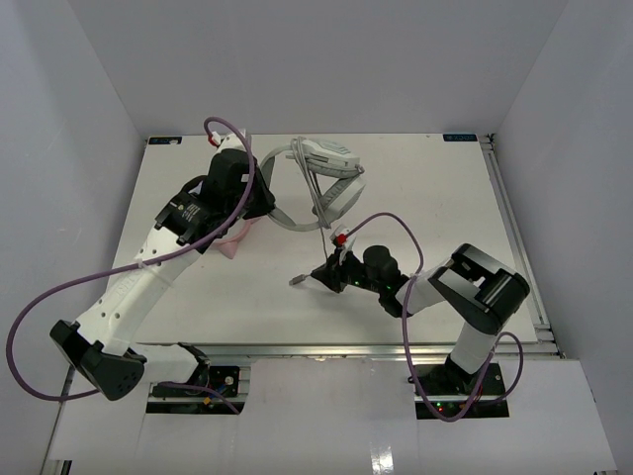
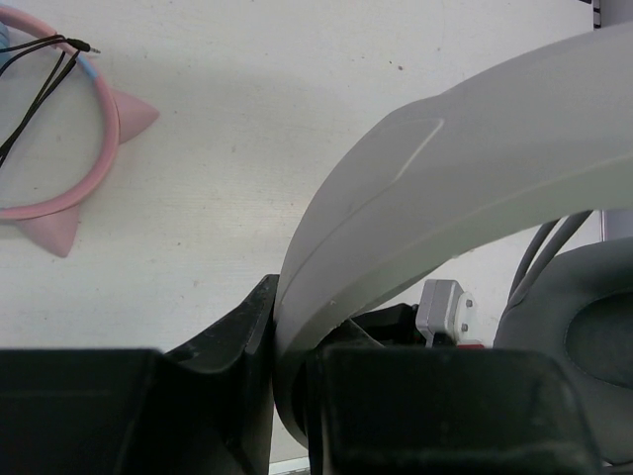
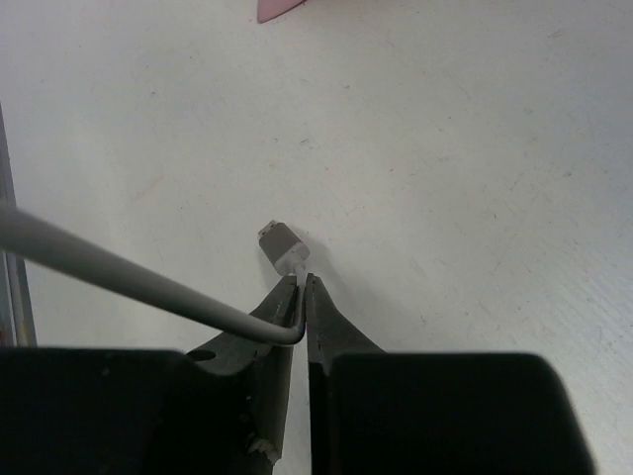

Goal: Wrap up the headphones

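Observation:
The white-and-grey headphones [image 1: 321,173] hang in the air over the back middle of the table, ear cups stacked. My left gripper [image 1: 265,203] is shut on the white headband [image 2: 445,188], which passes between its fingers [image 2: 237,336]; a grey ear cup [image 2: 584,346] shows to the right. The thin grey cable [image 1: 324,223] runs from the cups toward the near side. My right gripper [image 1: 318,275] is shut on the cable [image 3: 119,277] just behind the plug [image 3: 280,242], which sticks out past the fingertips, close above the table.
A pink cat-ear headband [image 2: 99,148] with a thin dark cord [image 2: 40,84] lies on the table under my left arm; it also shows in the top view [image 1: 232,242]. A metal rail [image 1: 514,237] runs along the table's right edge.

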`<state>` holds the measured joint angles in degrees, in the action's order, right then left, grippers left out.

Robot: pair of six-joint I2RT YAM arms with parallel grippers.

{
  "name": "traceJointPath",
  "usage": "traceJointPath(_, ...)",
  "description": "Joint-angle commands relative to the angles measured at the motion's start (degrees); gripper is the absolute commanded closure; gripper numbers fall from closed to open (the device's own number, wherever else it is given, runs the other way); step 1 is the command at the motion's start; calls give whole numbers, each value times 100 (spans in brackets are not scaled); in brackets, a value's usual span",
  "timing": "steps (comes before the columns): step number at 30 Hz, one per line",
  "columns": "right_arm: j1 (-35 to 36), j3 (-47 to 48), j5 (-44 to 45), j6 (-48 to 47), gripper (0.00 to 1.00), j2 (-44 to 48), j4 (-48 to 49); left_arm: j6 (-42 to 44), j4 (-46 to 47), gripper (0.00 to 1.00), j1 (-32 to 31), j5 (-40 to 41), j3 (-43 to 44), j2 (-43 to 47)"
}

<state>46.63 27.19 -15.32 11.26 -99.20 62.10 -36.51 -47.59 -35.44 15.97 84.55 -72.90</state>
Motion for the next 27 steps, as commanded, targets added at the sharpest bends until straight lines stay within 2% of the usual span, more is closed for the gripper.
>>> traceJointPath(1,-6,-56,32,104,88,-218,814,-215,572,100,2,-308,21,430)
traceJointPath(6,-285,-350,100,324,92,-109,1336,210,708,100,2,-1013,-193,694)
traceJointPath(12,-643,-509,-122,482,92,321,1419,411,647,100,2,-1080,-377,1003)
traceJointPath(16,-875,-529,-293,579,92,498,1377,1124,669,100,2,-1552,-453,1057)
traceJointPath(18,-1311,-526,-691,795,92,785,1276,1777,737,100,2,-2474,-568,1067)
traceJointPath(20,-1715,-500,-1056,1035,92,1129,1107,2350,764,100,2,-3011,-756,1067)
traceJointPath(22,-1908,-382,-1418,1096,92,1366,608,3081,754,100,2,-3477,-852,1077)
traceJointPath(24,-2114,25,-1651,916,92,1886,-822,4067,672,100,2,-3734,-987,1097)
traceJointPath(27,-2133,592,-1689,358,92,2445,-2646,4777,666,100,2,-3336,-1173,1141)
